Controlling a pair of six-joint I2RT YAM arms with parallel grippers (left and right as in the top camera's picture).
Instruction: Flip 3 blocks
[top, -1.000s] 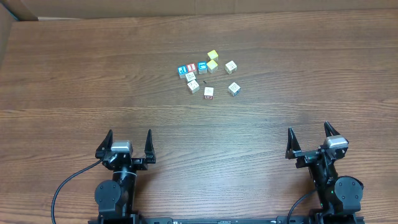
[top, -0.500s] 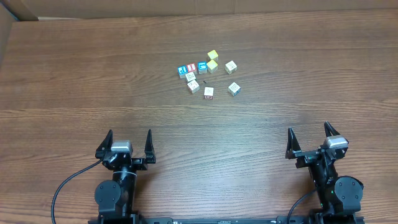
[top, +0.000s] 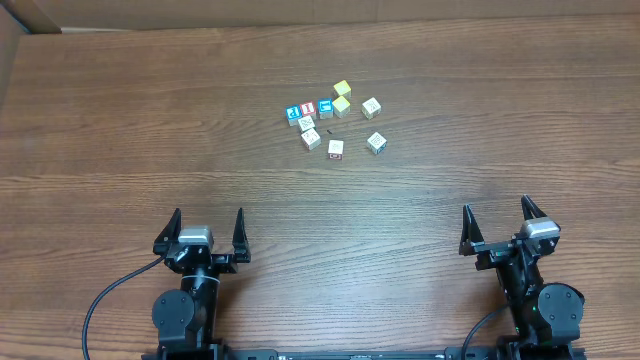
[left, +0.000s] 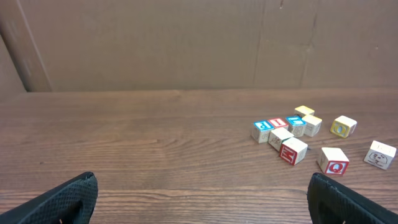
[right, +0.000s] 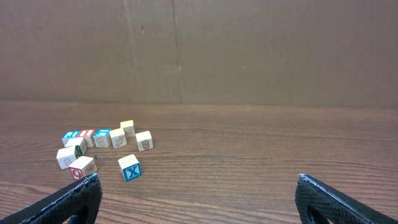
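The three blocks sit in a loose cluster of small cubes on the far half of the wooden table (top: 120, 130), a little right of centre. The blue-letter block (top: 376, 143) is the rightmost of the near ones and lies turned at an angle. It stands apart from the red-bordered block (top: 336, 149), which is to its left at the near edge of the cluster. The green-marked block (top: 306, 123) lies farther back and to the left. Another pale cube (top: 311, 139) sits just beside it on the near side. All three are pale wood with printed faces.

Behind them runs a short row of blue- and red-topped cubes (top: 308, 109). Two yellow cubes (top: 342, 89) (top: 341, 105) and one more pale cube (top: 371, 106) lie to the right of that row.

The overhead view gives only the top faces and the layout. The right wrist view shows a blue X on the side of the blue-letter block and a dark green patch on the green-marked one. The left wrist view shows a red Q on the red-bordered block. It catches the blue-letter block at its right edge, where only a pale face with a faint drawing shows. Both wrist views also take in a brown cardboard wall (left: 155, 43) beyond the table.

The left gripper (top: 208, 215) and right gripper (top: 496, 208) sit at the near edge, well apart from the cluster. Both have their jaws spread wide and hold nothing.
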